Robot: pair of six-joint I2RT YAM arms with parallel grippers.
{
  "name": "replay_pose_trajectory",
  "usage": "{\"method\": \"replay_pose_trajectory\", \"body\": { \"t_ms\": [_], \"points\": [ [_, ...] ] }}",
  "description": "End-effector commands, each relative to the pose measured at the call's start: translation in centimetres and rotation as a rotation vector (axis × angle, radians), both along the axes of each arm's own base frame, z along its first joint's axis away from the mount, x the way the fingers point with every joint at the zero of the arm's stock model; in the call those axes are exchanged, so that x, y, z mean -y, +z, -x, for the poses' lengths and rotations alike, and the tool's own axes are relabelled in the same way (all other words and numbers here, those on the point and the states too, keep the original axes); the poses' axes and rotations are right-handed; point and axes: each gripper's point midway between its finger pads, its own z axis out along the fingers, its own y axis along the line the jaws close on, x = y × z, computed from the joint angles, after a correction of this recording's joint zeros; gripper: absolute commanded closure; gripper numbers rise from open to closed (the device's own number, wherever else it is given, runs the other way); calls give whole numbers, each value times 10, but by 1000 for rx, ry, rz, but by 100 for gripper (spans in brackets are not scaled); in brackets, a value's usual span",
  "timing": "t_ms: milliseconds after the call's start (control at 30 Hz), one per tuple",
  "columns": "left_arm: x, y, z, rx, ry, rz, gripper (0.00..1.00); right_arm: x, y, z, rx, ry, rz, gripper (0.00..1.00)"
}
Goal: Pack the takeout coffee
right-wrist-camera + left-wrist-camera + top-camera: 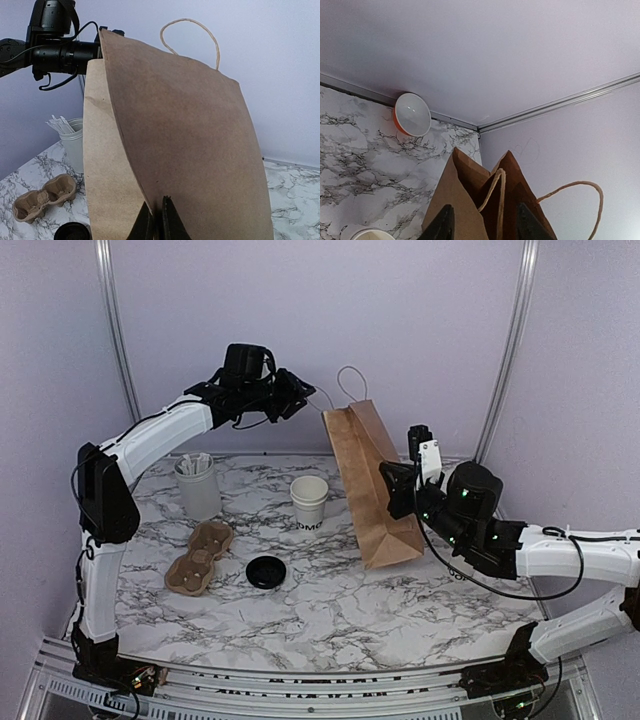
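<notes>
Early going: right fingers [171, 226] are pinching the bag [370, 480] wall, left fingers [441, 227] are straddling its handle, spread; cup [309, 502] is sitting lidless on the bench [330, 615], unpacked.

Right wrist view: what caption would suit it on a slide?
Right gripper pinches the brown paper bag while the left gripper meets its handle.
</notes>
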Motion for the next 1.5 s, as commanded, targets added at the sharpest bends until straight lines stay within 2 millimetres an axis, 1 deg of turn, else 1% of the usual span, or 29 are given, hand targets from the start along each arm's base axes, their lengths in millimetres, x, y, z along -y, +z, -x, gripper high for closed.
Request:
{"method": "replay_pose_trajectory", "body": {
  "t_ms": [0, 33, 133, 167, 200, 267, 333, 467, 567, 633, 667, 733, 767, 800, 867, 900, 933, 967, 1100, 1200, 1300, 1467],
  "points": [
    [6, 12, 0, 41, -29, 17, 66, -3, 3, 5, -8, 22, -17, 94],
    [6, 13, 0, 43, -32, 17, 71, -3, 3, 5, -10, 23, -16, 93],
    [8, 19, 2, 62, -45, 17, 92, -3, 1, 5, -17, 23, -11, 92],
    [10, 22, 5, 70, -55, 19, 98, -4, 1, 5, -22, 26, -5, 90],
    [11, 25, 7, 79, -64, 19, 100, -5, 1, 5, -28, 30, 2, 86],
    [15, 32, 15, 101, -97, 15, 100, -7, 2, 6, -45, 40, 18, 75],
    [17, 39, 25, 123, -124, 4, 100, -6, 7, 8, -65, 44, 21, 60],
    [24, 49, 48, 161, -185, -16, 100, -6, 25, 18, -104, 90, 14, 29],
    [31, 56, 68, 184, -227, -26, 100, -3, 40, 22, -135, 94, 2, 21],
    [37, 59, 80, 199, -250, -33, 100, 1, 50, 22, -155, 80, -1, 18],
    [36, 61, 83, 202, -250, -33, 100, 2, 57, 22, -159, 76, -5, 17],
    [48, 64, 102, 204, -283, -28, 100, 8, 71, 21, -172, 48, -18, 16],
    [50, 65, 107, 208, -286, -28, 100, 12, 77, 21, -175, 34, -22, 15],
    [50, 66, 111, 209, -286, -31, 100, 16, 80, 21, -188, 18, -18, 14],
    [49, 69, 119, 214, -279, -34, 100, 26, 91, 19, -206, -13, -36, 13],
    [49, 68, 122, 212, -274, -37, 100, 28, 94, 21, -221, -12, -41, 13],
    [47, 69, 126, 213, -266, -39, 100, 39, 98, 15, -237, -38, -53, 12],
    [46, 68, 129, 212, -257, -44, 100, 42, 101, 14, -251, -37, -66, 12],
    [39, 62, 141, 196, -216, -44, 100, 55, 106, 14, -324, -23, -106, 12],
    [33, 56, 148, 187, -180, -41, 100, 62, 113, 20, -355, -23, -138, 12],
    [29, 55, 154, 179, -147, -27, 100, 64, 119, 25, -380, -16, -158, 11],
    [26, 56, 167, 161, -83, 9, 100, 53, 131, 37, -412, 77, -187, 10]
  ]
}}
